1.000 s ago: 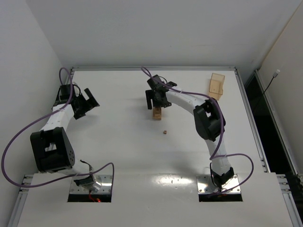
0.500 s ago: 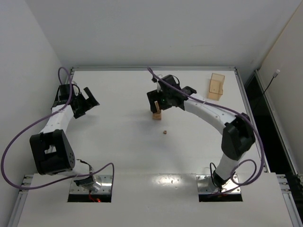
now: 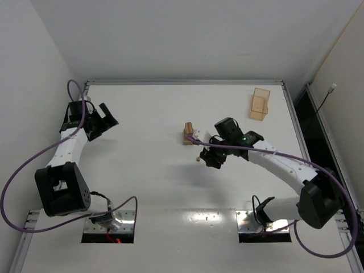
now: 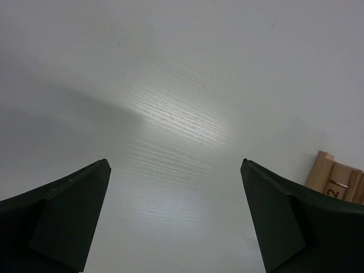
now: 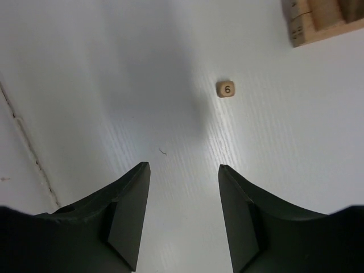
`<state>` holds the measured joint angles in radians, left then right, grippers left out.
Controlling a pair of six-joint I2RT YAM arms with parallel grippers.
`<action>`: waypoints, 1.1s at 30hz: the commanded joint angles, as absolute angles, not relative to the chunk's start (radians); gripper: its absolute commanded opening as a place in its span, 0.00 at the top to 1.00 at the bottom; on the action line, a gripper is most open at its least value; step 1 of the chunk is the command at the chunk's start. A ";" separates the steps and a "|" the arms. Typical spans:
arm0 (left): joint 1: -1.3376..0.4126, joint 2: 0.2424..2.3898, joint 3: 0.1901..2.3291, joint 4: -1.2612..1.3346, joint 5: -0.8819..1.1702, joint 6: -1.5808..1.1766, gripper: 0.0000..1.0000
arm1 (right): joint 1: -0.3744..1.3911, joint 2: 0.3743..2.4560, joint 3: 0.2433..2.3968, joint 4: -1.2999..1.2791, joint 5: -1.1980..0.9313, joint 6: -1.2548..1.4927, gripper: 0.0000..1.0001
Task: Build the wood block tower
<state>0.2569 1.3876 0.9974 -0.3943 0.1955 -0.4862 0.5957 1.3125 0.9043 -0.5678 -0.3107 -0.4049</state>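
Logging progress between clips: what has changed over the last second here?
The right gripper left the tower and swung nearward; it now hovers open and empty beside the loose small cube. Tower, cube, amber box and the open left gripper stayed put.

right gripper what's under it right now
Below the right gripper only bare white table shows in the gap; the tiny block marked 6 lies ahead, untouched. Whatever sits beneath the fingers themselves is covered.
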 commanded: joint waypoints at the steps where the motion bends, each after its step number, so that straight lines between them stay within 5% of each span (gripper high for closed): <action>1: 0.262 1.391 1.019 -0.370 0.206 -0.480 0.01 | 0.595 1.360 0.896 -0.522 -0.388 -0.514 0.52; 14: 0.262 1.442 1.058 -0.390 0.187 -0.462 0.01 | 0.586 1.680 1.040 -0.396 -0.353 -0.209 0.64; 33: 0.262 1.460 1.068 -0.399 0.187 -0.462 0.01 | 0.577 1.847 1.147 -0.434 -0.221 -0.212 0.68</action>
<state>0.2569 1.4590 1.0313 -0.4107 0.1875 -0.4713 0.5838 1.8416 1.1061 -0.4320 -0.2344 -0.2131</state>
